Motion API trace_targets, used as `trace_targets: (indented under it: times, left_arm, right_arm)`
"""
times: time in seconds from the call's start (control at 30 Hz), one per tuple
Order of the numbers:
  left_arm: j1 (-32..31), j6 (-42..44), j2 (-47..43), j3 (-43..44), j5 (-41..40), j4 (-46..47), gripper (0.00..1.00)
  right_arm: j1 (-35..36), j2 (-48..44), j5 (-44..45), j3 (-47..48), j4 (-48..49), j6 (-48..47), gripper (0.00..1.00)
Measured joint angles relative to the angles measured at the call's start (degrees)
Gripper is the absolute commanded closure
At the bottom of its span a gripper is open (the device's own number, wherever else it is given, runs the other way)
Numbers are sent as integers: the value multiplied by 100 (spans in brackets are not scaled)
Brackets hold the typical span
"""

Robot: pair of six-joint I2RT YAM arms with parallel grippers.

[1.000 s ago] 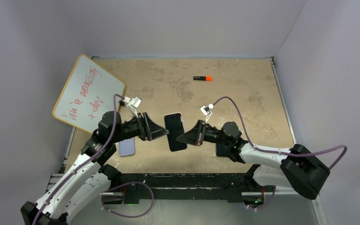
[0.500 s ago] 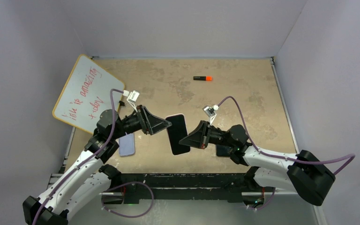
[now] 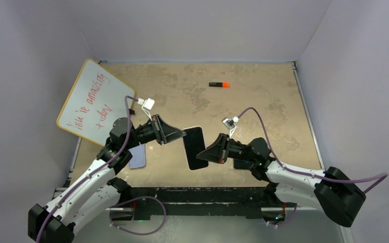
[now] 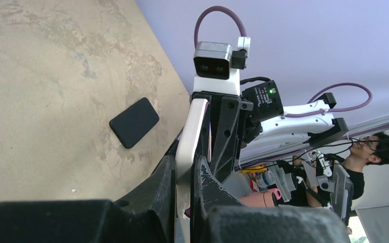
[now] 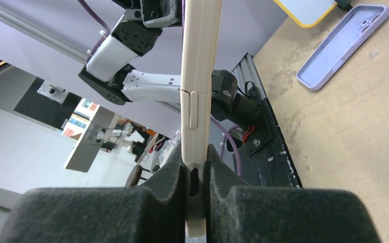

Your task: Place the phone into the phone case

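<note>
The phone (image 3: 195, 147), dark-faced with a cream-white rim, hangs above the table between both arms. My left gripper (image 3: 184, 134) is shut on its upper left edge; in the left wrist view the phone's white rim (image 4: 195, 126) sits pinched between the jaws of that gripper (image 4: 185, 162). My right gripper (image 3: 202, 154) is shut on the lower right edge, and in the right wrist view the phone's rim (image 5: 200, 61) rises from that gripper (image 5: 197, 157). The lavender phone case (image 3: 138, 157) lies empty on the table under my left arm, open side up (image 5: 343, 46).
A flat black slab (image 3: 240, 163) lies on the table by my right arm, also visible from the left wrist (image 4: 134, 122). A whiteboard (image 3: 93, 98) with red writing leans at the far left. An orange-capped marker (image 3: 219, 84) lies at the back.
My left gripper has closed on the phone's edge. Both arms and the phone have shifted slightly right.
</note>
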Motion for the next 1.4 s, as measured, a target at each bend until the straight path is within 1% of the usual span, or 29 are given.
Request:
trace_targets:
  times: [0.13, 0.2, 0.27, 0.33, 0.5, 0.7, 0.73, 0.77, 0.8, 0.83, 0.9, 1.03, 1.07, 1.1, 1.17, 1.23, 1.3, 1.4]
  left_arm:
    - [-9, 127, -2, 15, 42, -138, 100]
    - [-7, 225, 0, 24, 142, -136, 100]
    - [-2, 361, 33, 42, 306, -153, 100]
    - [-2, 450, 111, 46, 494, -162, 100]
    - [-2, 531, 227, 46, 804, -175, 100]
    - [-2, 549, 280, 44, 1113, -22, 100]
    - [-2, 549, 291, 44, 1141, 0, 100]
    - [-2, 546, 308, 33, 1182, 52, 100]
    - [-2, 546, 323, 24, 1215, 96, 100]
    - [-2, 544, 328, 22, 1244, 138, 100]
    - [-2, 546, 313, 17, 1270, 203, 100]
    - [-4, 608, 293, 17, 1152, 44, 100]
    - [-9, 643, 293, 20, 1126, -17, 96]
    - [-9, 682, 299, 26, 1110, -74, 88]
    - [-9, 763, 339, 70, 1104, -186, 64]
    - [-9, 901, 420, 190, 1095, -404, 51]
    - [-4, 1038, 463, 345, 1075, -715, 42]
    - [0, 1187, 385, 433, 1084, -890, 39]
  right_arm:
    - [9, -175, 92, -13, -361, -90, 66]
    - [11, -308, 149, -13, -527, -157, 55]
    - [11, -437, 208, 0, -629, -210, 48]
    - [11, -525, 297, 39, -664, -236, 46]
    - [11, -603, 487, 87, -730, -258, 48]
    - [11, -562, 678, 472, -1023, -354, 49]
    - [11, -549, 710, 542, -1043, -369, 55]
    - [11, -546, 739, 601, -1086, -389, 75]
    - [11, -553, 761, 649, -1165, -448, 92]
    - [11, -557, 802, 684, -1281, -533, 100]
    - [0, -577, 911, 708, -1491, -645, 100]
    - [13, -737, 1064, 822, -1987, -955, 100]
    - [24, -767, 1086, 857, -2124, -1029, 100]
    - [35, -789, 1108, 909, -2288, -1113, 100]
    - [39, -793, 1132, 964, -2450, -1185, 100]
    - [42, -798, 1161, 973, -2503, -1176, 100]
    - [35, -852, 1259, 973, -2684, -1180, 100]
    - [31, -957, 1429, 973, -2839, -1167, 100]
